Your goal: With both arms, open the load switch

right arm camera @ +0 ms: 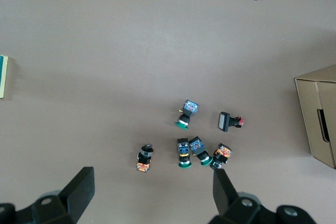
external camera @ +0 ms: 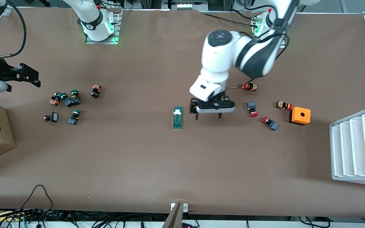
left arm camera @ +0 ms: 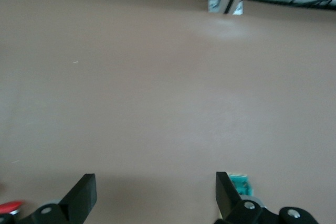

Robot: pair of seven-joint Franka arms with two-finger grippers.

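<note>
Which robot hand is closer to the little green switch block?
Left. The left gripper hangs open just beside the load switch; the right gripper waits open at the right arm's end of the table.

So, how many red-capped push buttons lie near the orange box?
4: one beside the orange box, one nearer the camera, one next to the left gripper's jaws, one farthest from the camera. The arm could hide more.

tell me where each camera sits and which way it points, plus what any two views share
Front view: high across the table, facing both bases; shows the left end effector open over bare table beside the load switch, and the right end effector open above the green-capped buttons.
Left wrist view: looks down past its own fingers at the table and the switch's end.
Right wrist view: looks down past its fingers at the green-capped buttons.
Shared: all three views show the load switch.
</note>
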